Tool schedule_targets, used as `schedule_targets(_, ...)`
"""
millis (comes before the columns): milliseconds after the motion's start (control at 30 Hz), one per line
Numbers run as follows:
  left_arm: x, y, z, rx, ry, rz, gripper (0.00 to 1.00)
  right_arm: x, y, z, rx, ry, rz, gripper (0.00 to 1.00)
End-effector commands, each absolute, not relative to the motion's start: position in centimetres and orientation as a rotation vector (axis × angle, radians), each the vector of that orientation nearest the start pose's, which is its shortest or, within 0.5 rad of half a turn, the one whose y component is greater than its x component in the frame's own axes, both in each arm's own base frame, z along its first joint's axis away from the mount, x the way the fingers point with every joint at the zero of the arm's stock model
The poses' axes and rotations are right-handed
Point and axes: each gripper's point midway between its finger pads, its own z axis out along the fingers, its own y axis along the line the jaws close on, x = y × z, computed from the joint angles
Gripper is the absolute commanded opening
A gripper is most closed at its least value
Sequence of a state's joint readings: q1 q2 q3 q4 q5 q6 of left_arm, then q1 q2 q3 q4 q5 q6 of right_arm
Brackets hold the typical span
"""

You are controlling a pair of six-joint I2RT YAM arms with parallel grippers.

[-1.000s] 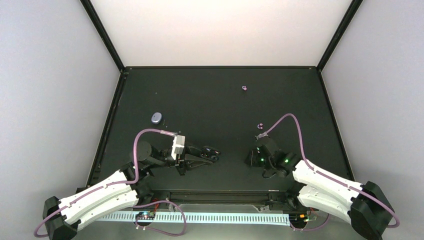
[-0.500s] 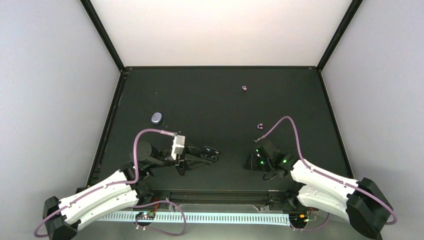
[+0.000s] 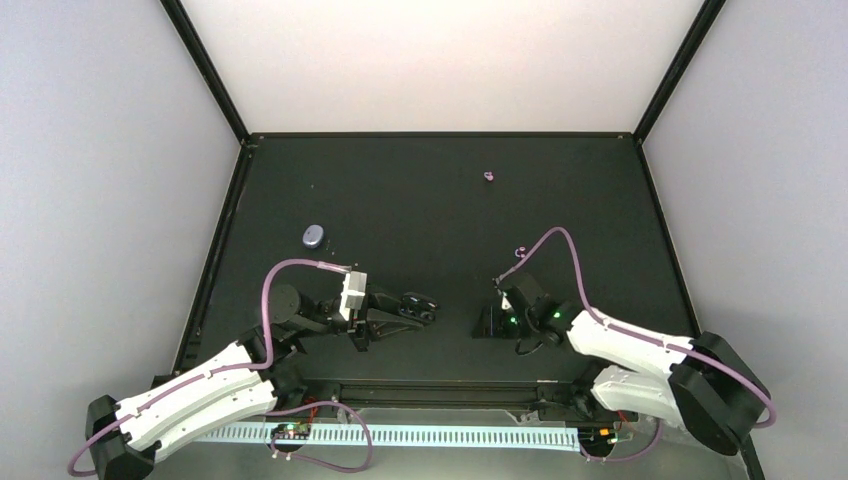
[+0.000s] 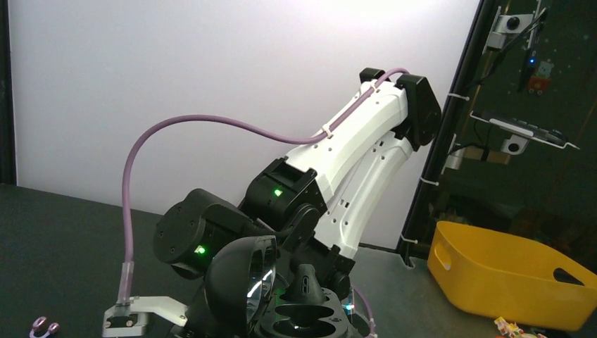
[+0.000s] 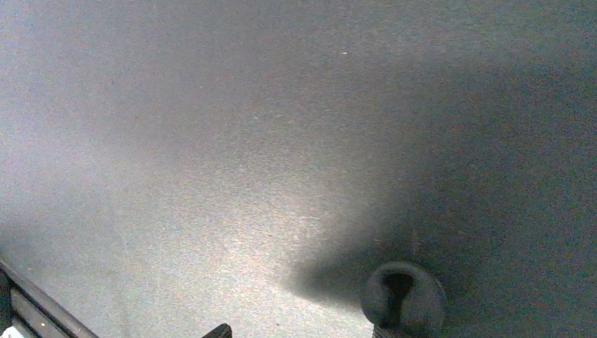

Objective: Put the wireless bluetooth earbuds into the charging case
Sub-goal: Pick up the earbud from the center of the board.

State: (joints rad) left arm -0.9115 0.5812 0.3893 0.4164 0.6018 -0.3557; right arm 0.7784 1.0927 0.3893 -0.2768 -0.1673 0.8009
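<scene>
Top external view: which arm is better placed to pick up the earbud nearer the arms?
Right. The earbud lies just beyond the right gripper, whose jaws stand apart. The left gripper is occupied and farther from it, closer to the charging case.

The whole table (image 3: pixel 430 200) is viewed from high behind its near edge, facing down and forward. The left wrist view is aimed low and level across it at the right arm (image 4: pixel 359 148), which is also seen from overhead. The right wrist view is pointed down, close to the table surface.
</scene>
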Motion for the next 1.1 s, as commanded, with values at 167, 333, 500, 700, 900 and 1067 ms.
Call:
schedule_targets(167,8.1,-26.6,32.7,0.936,1.21,-1.439,0.02,17.3,23.2,4.3,-0.155,2.733,0.865,0.52)
schedule_targets(333,8.2,-26.7,32.6,0.938,1.209,-1.436,0.01,18.6,24.1,7.1,-0.21,2.631,0.893,0.55)
schedule_targets(500,8.1,-26.6,32.8,0.941,1.204,-1.43,0.02,20.4,21.7,8.5,-0.153,2.549,0.724,0.56)
schedule_targets(700,8.1,-26.6,32.6,0.941,1.211,-1.431,0.02,20.6,19.2,6.1,-0.122,2.624,0.57,0.55)
schedule_targets(900,8.2,-26.5,32.4,0.935,1.218,-1.426,0.02,20.0,17.0,5.6,-0.031,2.61,0.5,0.5)
schedule_targets(1067,8.2,-26.5,32.3,0.933,1.223,-1.429,0.02,19.4,15.4,4.5,0.023,2.639,0.418,0.45)
